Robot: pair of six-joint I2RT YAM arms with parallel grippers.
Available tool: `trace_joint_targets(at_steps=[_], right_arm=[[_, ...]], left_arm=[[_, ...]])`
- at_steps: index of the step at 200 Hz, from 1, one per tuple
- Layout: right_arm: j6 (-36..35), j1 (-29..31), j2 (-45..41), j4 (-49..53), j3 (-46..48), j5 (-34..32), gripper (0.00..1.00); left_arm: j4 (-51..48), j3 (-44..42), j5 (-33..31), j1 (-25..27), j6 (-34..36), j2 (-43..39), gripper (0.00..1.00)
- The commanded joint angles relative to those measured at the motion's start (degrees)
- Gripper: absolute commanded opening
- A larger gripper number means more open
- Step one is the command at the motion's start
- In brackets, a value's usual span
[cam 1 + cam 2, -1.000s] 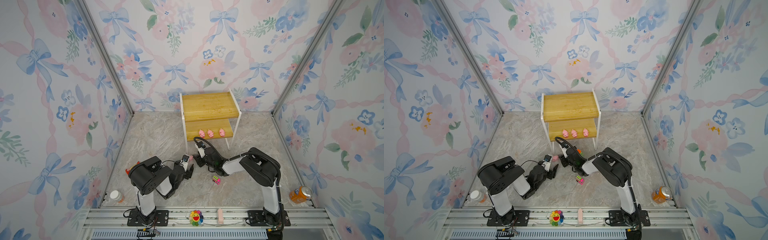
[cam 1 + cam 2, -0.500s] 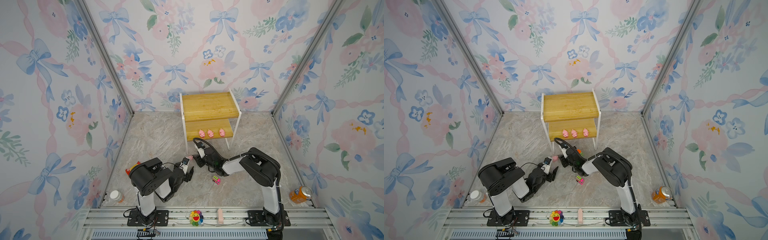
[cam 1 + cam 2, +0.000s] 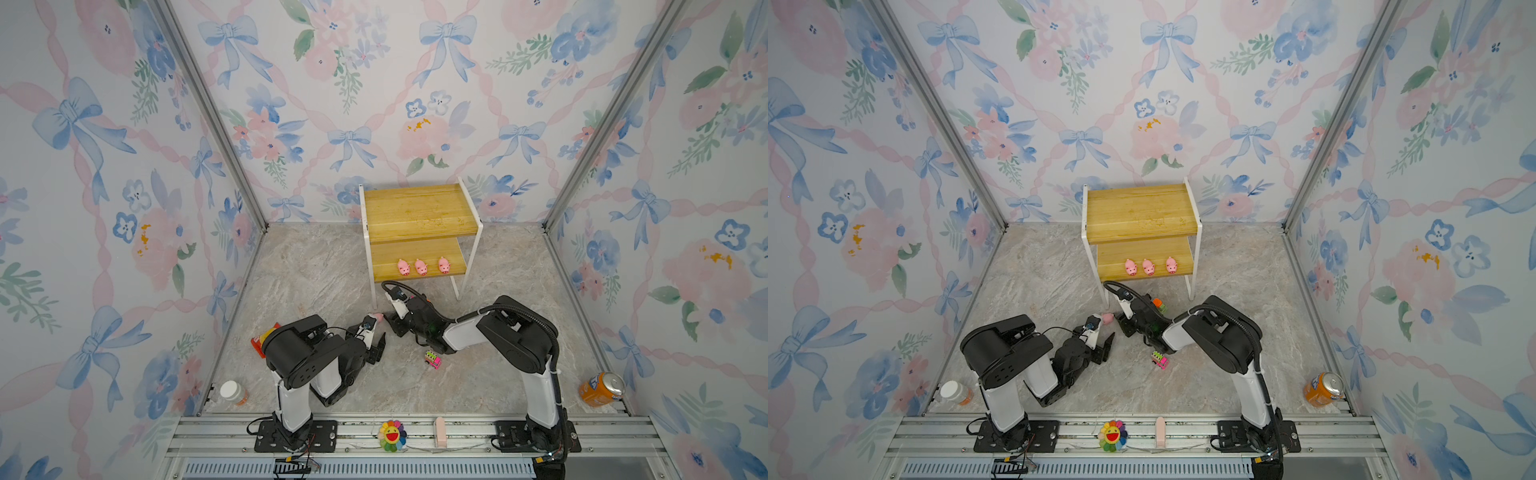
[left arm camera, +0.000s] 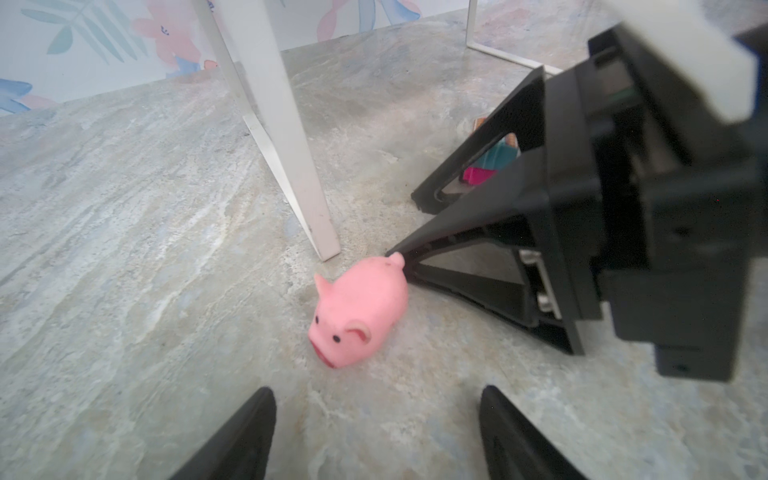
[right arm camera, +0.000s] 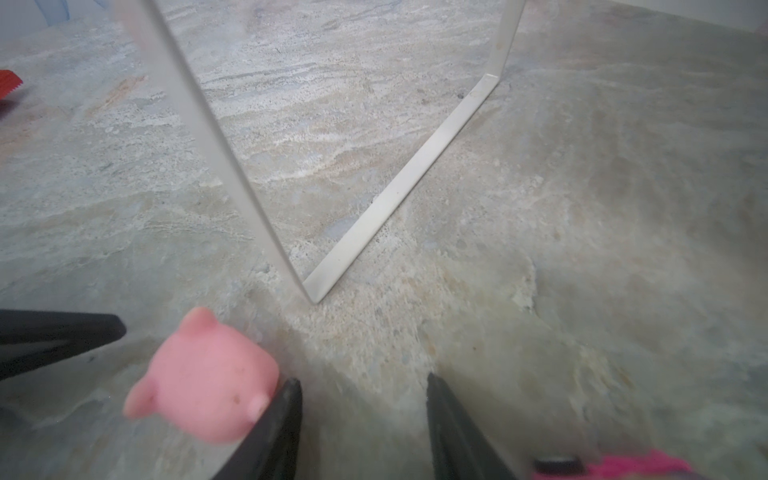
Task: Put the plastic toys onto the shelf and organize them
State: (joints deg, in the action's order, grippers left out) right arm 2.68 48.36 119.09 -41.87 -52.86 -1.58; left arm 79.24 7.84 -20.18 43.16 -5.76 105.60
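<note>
Toys are partly shelved: we count three pigs [image 3: 420, 267] on the shelf [image 3: 419, 208], lower board, a fourth pig [image 4: 359, 309], a pink truck [image 3: 433, 359] and a green truck [image 3: 1158, 304] on the tabletop [image 3: 316, 266] before it, left fingers [image 4: 241, 436] and right fingers [image 5: 274, 428] parted, empty.

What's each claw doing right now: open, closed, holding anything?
Left claw: open, empty; pink pig lies just ahead.
Right claw: open, empty; same pink pig beside it.
</note>
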Motion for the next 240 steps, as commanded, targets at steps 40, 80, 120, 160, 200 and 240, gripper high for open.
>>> trace_joint_targets(at_steps=[40,80,120,160,200,240], right_arm=[[-2.58,0.81,2.56,3.61,1.53,6.07,0.52],[-2.68,0.70,2.63,5.42,1.05,5.56,0.52],[-2.69,0.60,2.60,6.14,1.15,4.70,0.52],[-2.79,0.54,2.25,6.79,1.71,4.25,0.52],[-2.46,-0.06,2.11,7.31,1.71,3.96,0.53],[-2.19,-0.51,2.38,7.27,1.66,4.33,0.53]], left_arm=[[6.85,-0.53,-0.22,-2.15,-0.30,4.67,0.80],[15.75,-1.45,0.64,-2.52,0.62,9.50,0.80],[15.76,-1.17,2.08,-2.85,1.59,10.12,0.81],[15.72,-0.49,4.41,-4.23,3.08,10.32,0.82],[15.67,0.34,6.41,-4.40,5.09,11.29,0.77],[17.23,0.72,7.65,-4.48,6.19,13.34,0.74]])
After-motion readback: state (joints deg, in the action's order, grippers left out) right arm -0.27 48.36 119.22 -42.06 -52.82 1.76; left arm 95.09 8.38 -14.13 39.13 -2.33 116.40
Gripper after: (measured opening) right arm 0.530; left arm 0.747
